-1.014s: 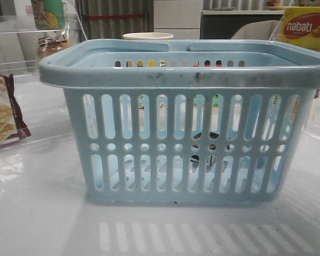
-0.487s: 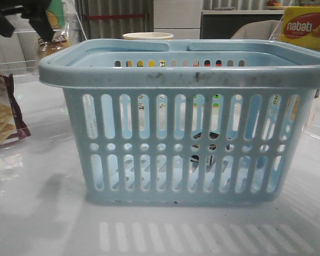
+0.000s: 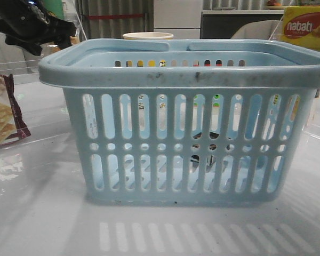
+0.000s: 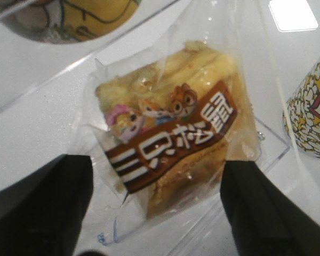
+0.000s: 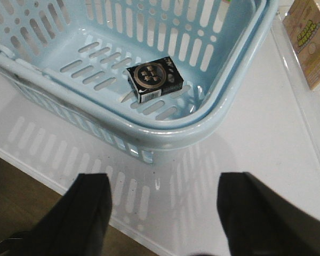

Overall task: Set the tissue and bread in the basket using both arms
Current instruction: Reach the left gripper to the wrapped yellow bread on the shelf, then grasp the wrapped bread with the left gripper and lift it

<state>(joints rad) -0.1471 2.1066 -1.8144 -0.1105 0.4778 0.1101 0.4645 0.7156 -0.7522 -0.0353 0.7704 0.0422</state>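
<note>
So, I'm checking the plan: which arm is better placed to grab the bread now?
The left. Its open gripper hangs right over the bread, fingers either side. The right gripper is open above the table beside the basket, no bread in its view.

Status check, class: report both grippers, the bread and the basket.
Left gripper open above bread. Right gripper open, empty, beside basket. Black packet inside.
</note>
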